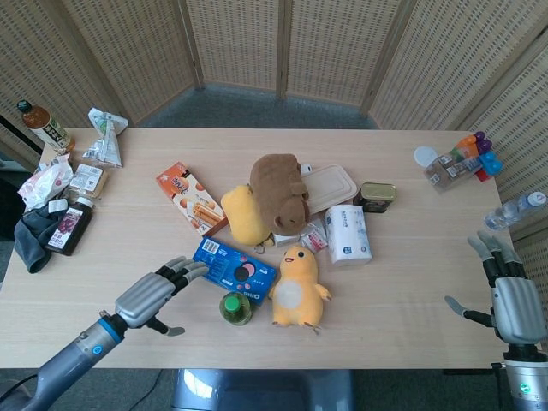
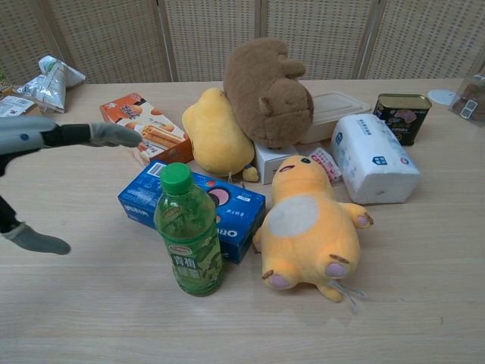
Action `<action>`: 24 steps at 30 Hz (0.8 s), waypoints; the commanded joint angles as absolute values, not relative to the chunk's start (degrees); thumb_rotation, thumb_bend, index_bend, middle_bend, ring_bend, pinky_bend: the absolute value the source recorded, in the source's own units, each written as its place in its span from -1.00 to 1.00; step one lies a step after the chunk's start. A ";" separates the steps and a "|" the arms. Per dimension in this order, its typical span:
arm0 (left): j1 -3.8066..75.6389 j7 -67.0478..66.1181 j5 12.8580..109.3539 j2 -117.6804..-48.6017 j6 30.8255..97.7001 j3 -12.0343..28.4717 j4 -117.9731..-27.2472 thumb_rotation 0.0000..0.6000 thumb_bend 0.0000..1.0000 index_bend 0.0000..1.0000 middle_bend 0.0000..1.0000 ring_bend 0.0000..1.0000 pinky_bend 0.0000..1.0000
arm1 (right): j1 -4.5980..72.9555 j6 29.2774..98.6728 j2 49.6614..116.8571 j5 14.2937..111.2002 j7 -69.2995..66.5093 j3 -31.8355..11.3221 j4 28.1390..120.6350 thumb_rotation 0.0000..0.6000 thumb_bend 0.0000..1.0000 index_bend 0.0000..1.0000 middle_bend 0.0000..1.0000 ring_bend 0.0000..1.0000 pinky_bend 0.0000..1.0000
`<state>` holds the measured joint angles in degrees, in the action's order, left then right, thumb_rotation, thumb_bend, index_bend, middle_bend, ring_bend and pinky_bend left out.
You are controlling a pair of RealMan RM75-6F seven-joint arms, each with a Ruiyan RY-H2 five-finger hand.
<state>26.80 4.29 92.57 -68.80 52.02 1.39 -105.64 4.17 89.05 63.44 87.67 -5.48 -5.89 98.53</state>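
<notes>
Lower left of the head view, the left hand (image 1: 152, 294) hovers above the table with fingers spread and thumb splayed, holding nothing, its fingertips just beside the blue cardboard biscuit box (image 1: 232, 269) and near the upright green plastic tea bottle (image 1: 235, 307), which stands lower centre, apparently positioned for a side grasp. Lower right, the right hand (image 1: 511, 300) stands upright, fingers apart, empty, well apart from the yellow plush toy (image 1: 296, 288).

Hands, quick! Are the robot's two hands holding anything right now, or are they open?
Left hand: open, holding nothing, fingers stretched toward the blue Oreo box and green bottle.
Right hand: open, holding nothing.
</notes>
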 commanded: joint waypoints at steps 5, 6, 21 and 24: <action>29.60 -2.01 85.83 -79.39 49.26 2.26 -101.61 1.00 -1.00 -1.00 -1.00 -1.00 -1.00 | 4.21 89.00 63.33 87.79 -5.58 -5.90 98.59 1.00 -1.00 -0.78 -1.00 -1.00 -1.00; 29.83 -2.51 85.05 -80.59 49.21 2.36 -101.19 1.00 -1.00 -1.00 -1.00 -1.00 -1.00 | 4.22 89.01 63.29 87.76 -5.66 -5.94 98.59 1.00 -1.00 -0.78 -1.00 -1.00 -1.00; 29.65 -2.67 80.69 -94.33 54.59 3.16 -92.72 1.00 -1.00 -0.36 -0.56 -0.77 -0.65 | 4.08 89.10 62.32 87.21 -7.69 -6.38 99.06 1.00 -1.00 -0.78 -1.00 -1.00 -1.00; 28.95 -1.26 81.25 -97.34 57.18 3.36 -90.75 1.00 -0.98 0.27 0.09 -0.22 -0.35 | 4.05 89.12 62.23 87.22 -7.92 -6.38 99.14 1.00 -1.00 -0.77 -1.00 -1.00 -1.00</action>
<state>29.59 -2.33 81.00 -95.44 55.42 3.11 -92.31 4.05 89.12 62.23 87.22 -7.93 -6.38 99.13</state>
